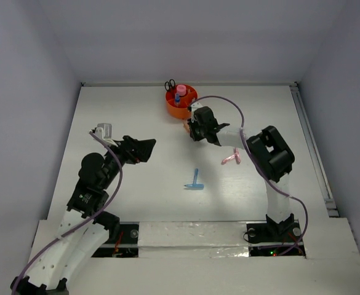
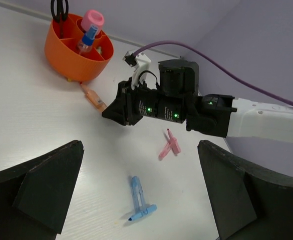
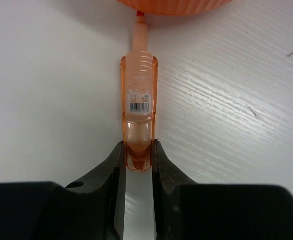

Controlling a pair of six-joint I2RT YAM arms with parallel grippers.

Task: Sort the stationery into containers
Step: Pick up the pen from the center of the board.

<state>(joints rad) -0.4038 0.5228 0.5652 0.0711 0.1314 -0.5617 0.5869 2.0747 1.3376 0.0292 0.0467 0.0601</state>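
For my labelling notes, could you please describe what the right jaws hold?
Find the orange tub by the far wall. Pointing at it lies a see-through marker, tail in the right gripper's jaws. Unlike the pink piece and blue piece, it is orange and barcoded.

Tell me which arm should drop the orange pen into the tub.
Right. The right claw pinches the rear end of the orange pen, whose tip is at the wall of the orange tub. The left claw is open, well short of both.
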